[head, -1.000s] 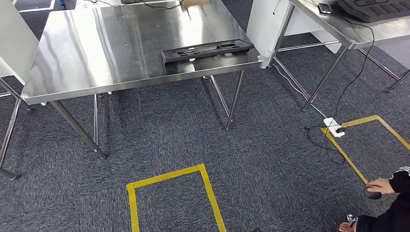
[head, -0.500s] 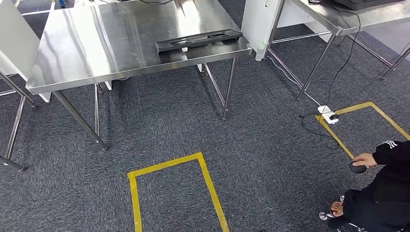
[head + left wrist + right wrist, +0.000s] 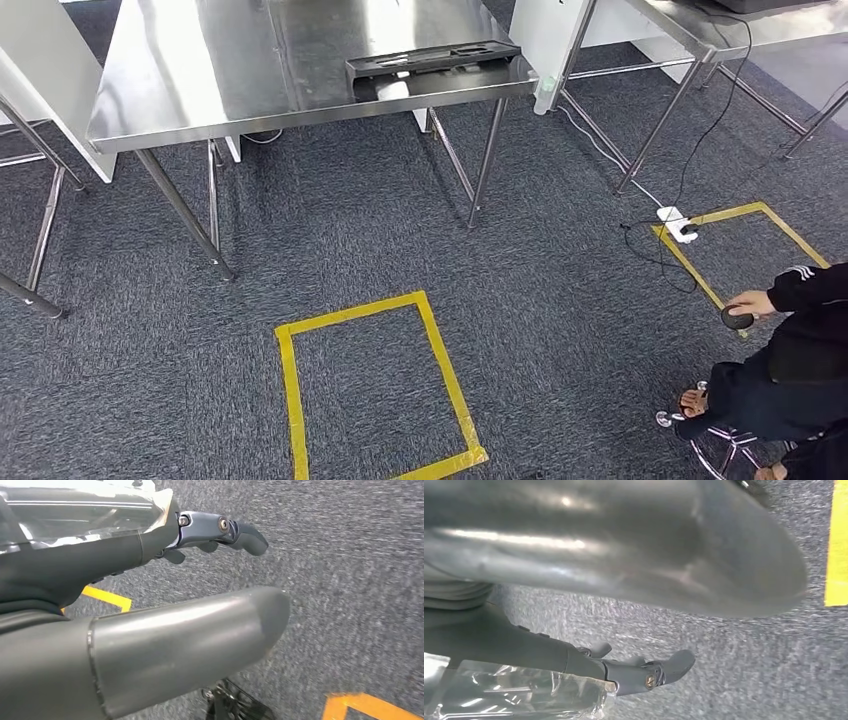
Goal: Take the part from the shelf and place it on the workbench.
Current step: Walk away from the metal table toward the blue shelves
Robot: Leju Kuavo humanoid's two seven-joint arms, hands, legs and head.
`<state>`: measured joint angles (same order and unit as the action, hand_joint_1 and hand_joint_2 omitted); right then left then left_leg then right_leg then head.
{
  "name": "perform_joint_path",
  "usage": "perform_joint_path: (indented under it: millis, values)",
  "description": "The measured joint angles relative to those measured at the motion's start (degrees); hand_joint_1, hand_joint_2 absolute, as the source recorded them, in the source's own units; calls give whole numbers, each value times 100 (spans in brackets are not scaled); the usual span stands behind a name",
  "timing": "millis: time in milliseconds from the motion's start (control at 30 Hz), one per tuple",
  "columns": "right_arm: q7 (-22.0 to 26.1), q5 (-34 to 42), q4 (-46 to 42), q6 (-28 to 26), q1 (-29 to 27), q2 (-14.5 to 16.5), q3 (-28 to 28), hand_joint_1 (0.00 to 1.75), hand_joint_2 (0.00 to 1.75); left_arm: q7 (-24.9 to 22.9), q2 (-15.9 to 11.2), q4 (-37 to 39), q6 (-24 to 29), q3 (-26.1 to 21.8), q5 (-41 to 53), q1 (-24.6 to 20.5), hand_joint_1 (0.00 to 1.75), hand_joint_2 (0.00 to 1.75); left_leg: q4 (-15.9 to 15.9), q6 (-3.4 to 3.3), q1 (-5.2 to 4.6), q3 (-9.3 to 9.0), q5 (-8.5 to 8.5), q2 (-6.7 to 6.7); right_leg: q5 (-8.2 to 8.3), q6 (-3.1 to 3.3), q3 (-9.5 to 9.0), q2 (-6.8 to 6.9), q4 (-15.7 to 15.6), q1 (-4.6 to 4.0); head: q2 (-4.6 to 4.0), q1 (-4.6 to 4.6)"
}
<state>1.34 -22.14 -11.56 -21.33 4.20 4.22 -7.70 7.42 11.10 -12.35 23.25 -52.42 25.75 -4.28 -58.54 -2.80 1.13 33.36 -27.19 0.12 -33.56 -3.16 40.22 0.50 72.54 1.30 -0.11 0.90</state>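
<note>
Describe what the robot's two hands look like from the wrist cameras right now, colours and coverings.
Both look alike. The left hand has a thick, smooth grey thumb with a rounded tip, darker blue-grey fingers with a silver screw at a joint, and crinkled clear plastic film over the back. The right hand shows the same: glossy grey thumb, dark fingers with a screw, clear film wrapping. No cables or markings visible.

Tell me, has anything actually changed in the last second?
Mostly the camera has shifted, so the whole scene slid in the picture. The seated person at the right has come further into view, hand holding a small dark round object above the floor. The part stays on the workbench.
</note>
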Motion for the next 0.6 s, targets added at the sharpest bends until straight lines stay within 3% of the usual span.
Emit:
perform_joint_path:
  millis: [33,67,133,167,233,267,333,367,400,467,500,533,567,600]
  values:
    - [1,-9,0,5,10,-8,0,0,0,1,7,1,1,-1,-1,0,0,0,-2,-2,-11,77,63,8,-9,-43,-52,-4,146,-1,0,0]
    - [1,-20,0,10,18,-14,-1,0,0,1,12,1,1,-1,-3,0,0,0,-4,3,-20,149,126,11,75,-92,-212,-7,79,-3,0,1]
    - [2,-50,-1,15,44,-22,0,0,0,0,24,0,6,-1,-11,-4,0,0,-6,28,-30,273,249,7,267,-130,-819,-18,-631,-10,0,1]
    - [3,-66,-1,14,66,-26,0,0,0,-1,30,0,8,-2,-18,-6,0,0,-7,55,-35,315,305,4,272,-101,-1154,-30,-1108,-34,0,1]
    - [6,-87,-2,13,100,-34,1,0,0,-3,40,0,11,-3,-25,-11,0,0,23,125,-37,339,421,3,214,5,-1489,-53,-1679,-99,0,-3]
    - [7,-92,-2,13,110,-39,1,0,0,-3,47,1,12,-3,-27,-13,0,0,48,166,-37,339,481,2,219,57,-1501,-59,-1755,-134,0,-4]
    - [8,-93,3,11,117,-43,1,0,0,-3,53,2,15,-4,-27,-7,0,0,50,230,-29,370,491,-8,336,156,-1405,-43,-1753,-84,0,-10]
    - [13,-95,6,6,118,-43,0,0,0,-5,51,3,17,-5,-28,0,0,0,-40,251,-24,416,340,-15,407,221,-1348,-30,-1759,-48,0,-22]
    - [24,-98,9,-2,116,-40,0,0,0,-9,46,4,19,-5,-30,7,0,0,-243,266,-16,483,75,-22,486,278,-1276,-17,-1768,-13,0,-34]
    - [60,-109,9,-22,112,-34,0,0,0,-16,39,5,20,-5,-27,10,0,0,-923,291,-3,636,-546,-29,633,350,-1121,-1,-1762,-24,0,-52]
    - [78,-113,9,-32,110,-32,0,0,0,-18,38,5,20,-5,-21,10,0,0,-1269,311,2,680,-717,-31,709,352,-1039,5,-1757,-33,0,-54]
    - [93,-115,9,-45,110,-32,-1,0,0,-15,37,5,19,-5,-14,9,0,0,-1494,329,7,662,-729,-30,783,344,-950,12,-1744,-38,0,-55]
    - [103,-112,9,-56,109,-32,-1,0,0,-11,33,4,18,-5,-6,9,0,0,-1546,347,17,559,-619,-28,849,328,-852,17,-1720,-36,0,-55]
    - [110,-107,9,-67,108,-32,-2,0,0,-7,29,4,16,-5,-3,9,0,0,-1398,362,31,358,-449,-26,903,302,-745,19,-1681,-29,0,-56]
